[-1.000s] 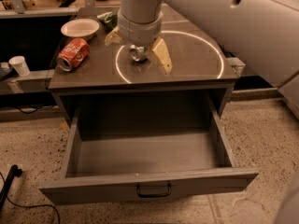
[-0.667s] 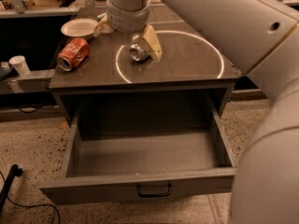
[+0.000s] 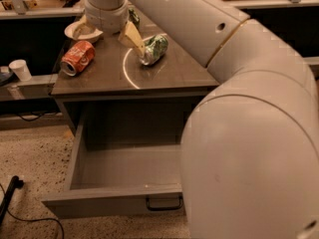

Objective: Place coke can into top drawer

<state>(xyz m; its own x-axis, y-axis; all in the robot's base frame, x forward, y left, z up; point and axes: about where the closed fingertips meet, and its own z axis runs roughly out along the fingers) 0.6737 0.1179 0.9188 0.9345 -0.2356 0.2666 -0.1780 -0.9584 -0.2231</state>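
The end effector point(image 3: 106, 35) hangs open and empty over the table point(image 3: 169, 76), with the coke can point(image 3: 77, 58) lying diagonally on its side just beside it, toward the left edge.

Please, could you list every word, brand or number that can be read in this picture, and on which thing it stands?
Nothing can be read here.
Coke can: white lettering, too blurred to read.
Green can: markings too blurred to read.
Top drawer, white cup, gripper above the table between the cans: no text to see.
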